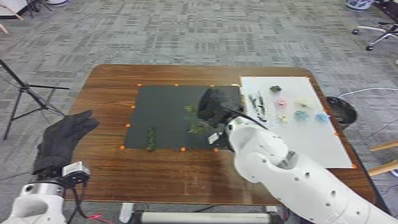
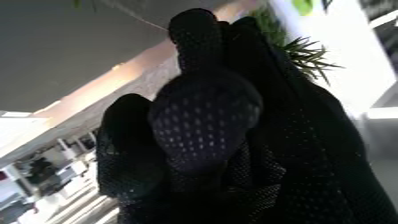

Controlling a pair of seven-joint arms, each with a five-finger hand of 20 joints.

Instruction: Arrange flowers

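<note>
Head view: right hand (image 1: 213, 106) was over the dark mat (image 1: 167, 102), near its right edge, with wispy greenery (image 1: 193, 120) just left of it and a leafy stem (image 1: 151, 139) on the mat's lower left. Colored blooms, pink flower (image 1: 282, 103) and blue flower (image 1: 300, 116) included, sat on the white board (image 1: 324, 145). Left hand (image 1: 62, 142) was by the table's left edge, fingers loosely extended, nothing in it. Step judged as setting greenery into the layout; good handling meant a low, flat approach, stem angle fixed before contact, knuckles kept off the greenery alongside. Right wrist view: thumb (image 2: 206, 117) lay folded across the fingers, pressed together, with a spiky green sprig (image 2: 308, 59) poking out past them; looked like a pinch on it, though the glove hid the contact. Light pressure suited the thin stem, then a straight, slow opening so no leaf snagged on the mesh and dragged it askew.
</note>
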